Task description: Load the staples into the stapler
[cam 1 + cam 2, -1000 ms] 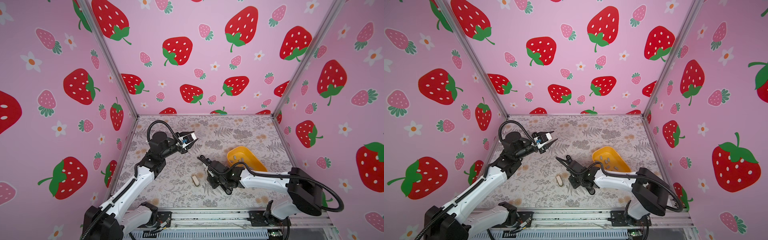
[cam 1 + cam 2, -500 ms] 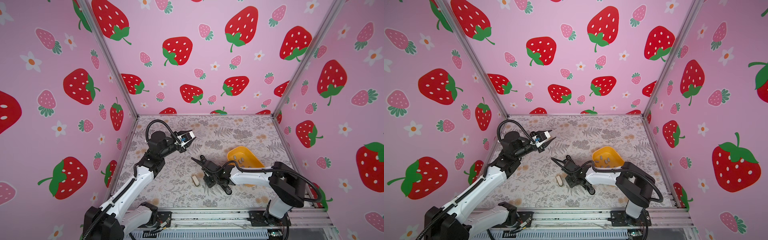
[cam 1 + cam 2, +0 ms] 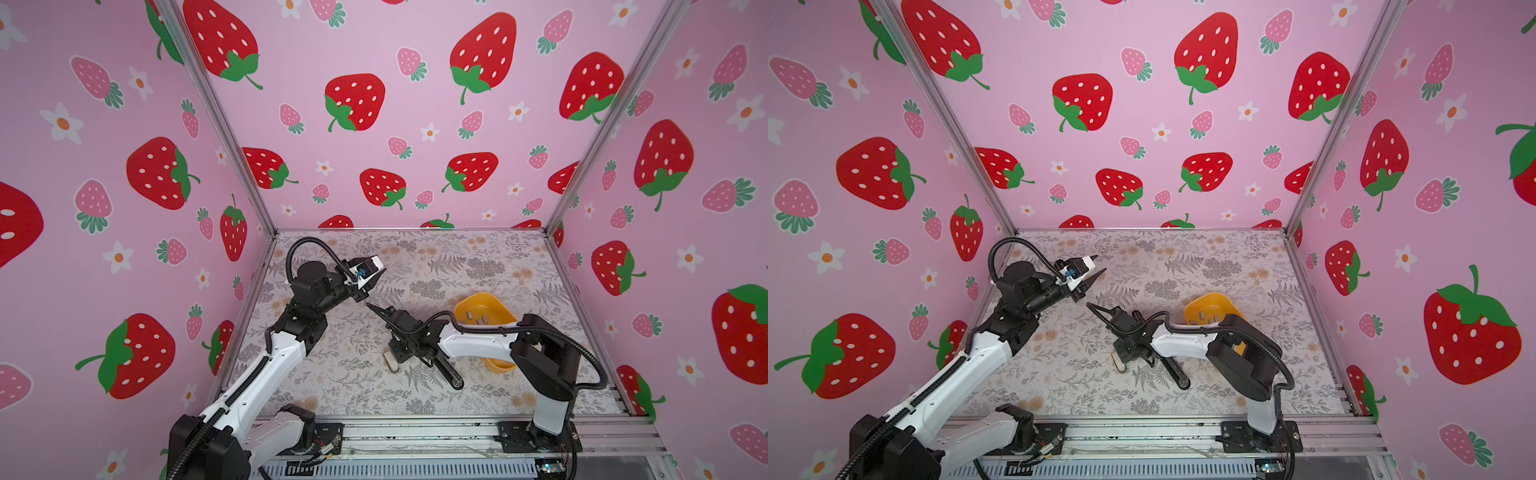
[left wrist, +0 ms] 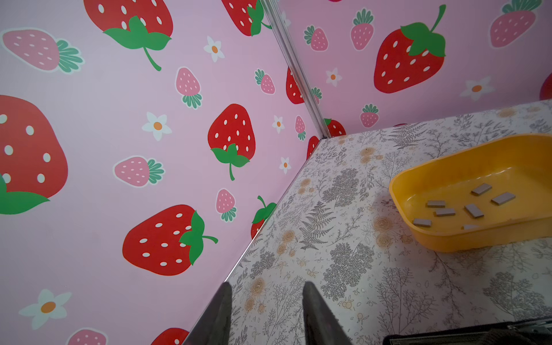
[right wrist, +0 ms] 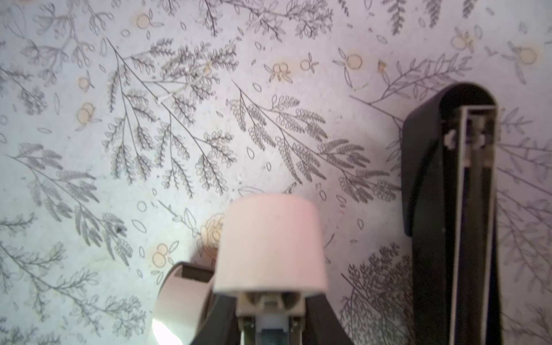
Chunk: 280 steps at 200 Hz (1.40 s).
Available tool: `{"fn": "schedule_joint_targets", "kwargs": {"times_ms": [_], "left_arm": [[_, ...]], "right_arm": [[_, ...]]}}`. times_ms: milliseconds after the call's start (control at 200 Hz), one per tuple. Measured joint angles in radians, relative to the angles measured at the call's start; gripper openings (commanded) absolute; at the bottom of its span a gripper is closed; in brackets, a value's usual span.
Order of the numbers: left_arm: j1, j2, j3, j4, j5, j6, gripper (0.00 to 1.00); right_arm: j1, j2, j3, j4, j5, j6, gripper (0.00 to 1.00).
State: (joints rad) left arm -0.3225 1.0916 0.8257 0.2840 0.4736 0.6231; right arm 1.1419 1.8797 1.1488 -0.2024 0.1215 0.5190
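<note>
- The staples [image 4: 474, 210] lie flat in the yellow tray [image 4: 448, 239], on the right side of the table [image 4: 343, 239].
- The black stapler [image 5: 466, 209] lies near the front, in the middle, just right of the right gripper [image 3: 400, 354]. Its metal track shows.
- The left gripper [image 4: 266, 294] hangs in the air on the left. Its fingers are a little apart, with nothing between them.
- The right gripper is low over the table, pinched narrow on a pale block [image 5: 268, 245]. A pale piece [image 5: 185, 298] lies on the table beside it.
- The staples are thin and flat, so fingers may slide over them or push the tray away.
- The right arm lies across part of the tray in both top views. The left arm could bump it when reaching in.
- The stapler lies loose, so it may scoot when a strip is pushed in.
- The block could slip out of the pinch.
- The block is blurry, and I cannot tell what it is.
- It hides the right fingertips.
- The stapler's near end is cut off in the right wrist view.
- I cannot tell if the track is empty.
</note>
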Motion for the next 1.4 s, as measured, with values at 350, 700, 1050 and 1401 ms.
{"fn": "schedule_joint_targets", "kwargs": {"times_ms": [350,700,1050,1401], "left_arm": [[0.005,0.000,0.000,0.004,-0.002,-0.003,0.41],[0.007,0.000,0.000,0.004,0.002,-0.011,0.41],[0.007,0.000,0.000,0.004,0.009,-0.011,0.42],[0.005,0.000,0.000,0.001,0.052,-0.006,0.44]], "right_arm": [[-0.027,0.057,0.064,-0.010,0.013,0.009,0.22],[-0.027,0.059,0.064,-0.026,0.035,0.011,0.43],[-0.027,0.015,0.064,-0.051,0.055,0.011,0.48],[-0.069,-0.304,0.056,-0.102,0.148,-0.005,0.50]]}}
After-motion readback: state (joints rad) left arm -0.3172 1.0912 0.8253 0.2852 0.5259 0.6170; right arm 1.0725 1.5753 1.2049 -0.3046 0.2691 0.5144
